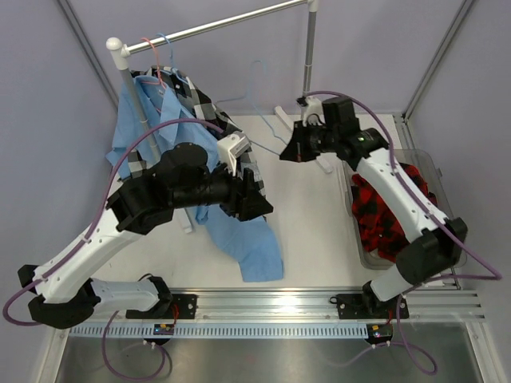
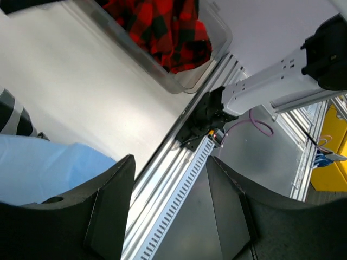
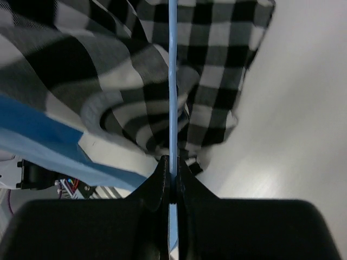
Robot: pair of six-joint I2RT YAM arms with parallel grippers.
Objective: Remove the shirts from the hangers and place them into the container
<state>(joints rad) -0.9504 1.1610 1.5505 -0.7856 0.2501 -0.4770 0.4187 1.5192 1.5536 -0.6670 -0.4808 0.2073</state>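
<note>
- Light-blue wire runs straight up the right wrist view. It is a hanger (image 3: 172, 81), clenched between the shut fingers of the right tool (image 3: 172, 162). The check shirt (image 3: 206, 65) hangs in loose folds behind the wire, but whether it is on that hanger cannot be told. A strip of the light blue shirt (image 3: 32, 130) crosses the left side, and the white worktop (image 3: 293, 135) fills the right.
- The left wrist view shows the left tool (image 2: 168, 216) released, its fingers apart with nothing between them. The light blue shirt lies just beside its left finger. Further off is a corner of the container (image 2: 179, 84), and the red plaid shirt (image 2: 162, 32) is heaped inside it.
- In the top view the container sits at the right edge of the worktop, beside the right arm, with the red plaid shirt in it.
- Across the worktop, the light blue shirt hangs from the left end of the silver rail (image 1: 215, 28), and its tail trails down onto the worktop.
- The check shirt hangs from the rail beside the light blue shirt, reaching down behind the left tool, and is largely hidden by the left arm.
- Both remaining shirts are likely light, soft and limp, so they should sag and slide rather than hold a shape.
- A pinch at the collar or a shoulder seam looks the surest hold for slipping one off.
- The wire is thin, stiff and smooth, and it may pivot in a narrow pinch.
- The container is much smaller than a spread shirt, so the cloth will need gathering before it goes in.
</note>
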